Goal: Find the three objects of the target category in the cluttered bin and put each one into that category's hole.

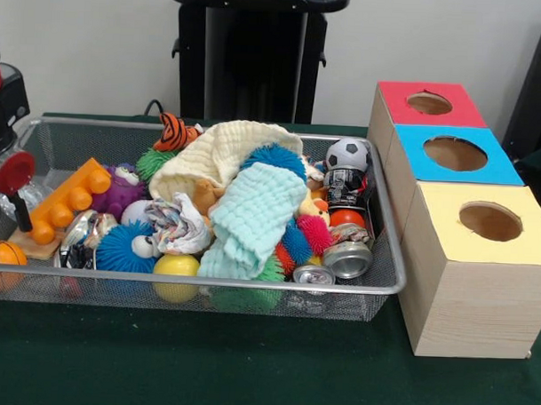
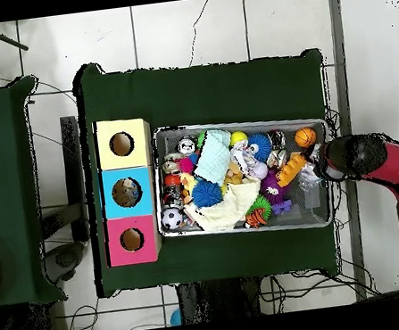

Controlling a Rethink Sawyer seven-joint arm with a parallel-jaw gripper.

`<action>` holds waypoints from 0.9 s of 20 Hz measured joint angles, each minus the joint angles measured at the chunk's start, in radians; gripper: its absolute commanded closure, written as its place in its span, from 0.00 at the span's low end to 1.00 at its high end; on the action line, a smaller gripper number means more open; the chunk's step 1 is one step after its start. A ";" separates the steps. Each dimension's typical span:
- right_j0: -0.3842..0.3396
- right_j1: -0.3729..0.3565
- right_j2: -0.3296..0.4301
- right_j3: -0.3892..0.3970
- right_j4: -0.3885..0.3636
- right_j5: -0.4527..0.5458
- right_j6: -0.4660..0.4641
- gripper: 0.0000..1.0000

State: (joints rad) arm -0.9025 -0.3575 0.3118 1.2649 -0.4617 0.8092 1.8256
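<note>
Although the task's category is not named, the table [image 1: 158, 367] with its green cloth carries everything needed; the wire bin [image 1: 205, 293] sits at its centre, heaped so that most toys lie half buried, which is why a search is called for. At three o'clock of the bin in the front view stand three wooden boxes in a row, each with a round hole on top so sorted things can drop in: the yellow box [image 1: 448, 204] nearest, the blue box [image 1: 414, 159] behind it, the red box [image 1: 398, 100] farthest. The arm [image 2: 392, 166] reaches in at the bin's three o'clock end in the overhead view, hanging over that rim, I judge, ready to dig; its gripper [image 1: 9, 176] shows at nine o'clock in the front view, but whether its tips are parted I cannot tell. Candidates lie mixed: a cream cloth [image 1: 214, 152] and mint cloth [image 1: 252, 215] draped over the heap; crushed cans [image 1: 348, 259] at four o'clock; a soccer ball [image 1: 348, 154] against the wall; an orange ball [image 1: 2, 254] at eight o'clock.
</note>
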 measured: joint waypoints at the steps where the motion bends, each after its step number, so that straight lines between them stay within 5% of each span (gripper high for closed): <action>1: -0.002 0.000 0.002 0.000 0.000 0.002 0.000 0.00; 18: -0.056 0.013 0.070 -0.008 0.000 0.063 -0.060 0.00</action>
State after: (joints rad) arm -0.9590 -0.3448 0.3815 1.2568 -0.4617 0.8719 1.7661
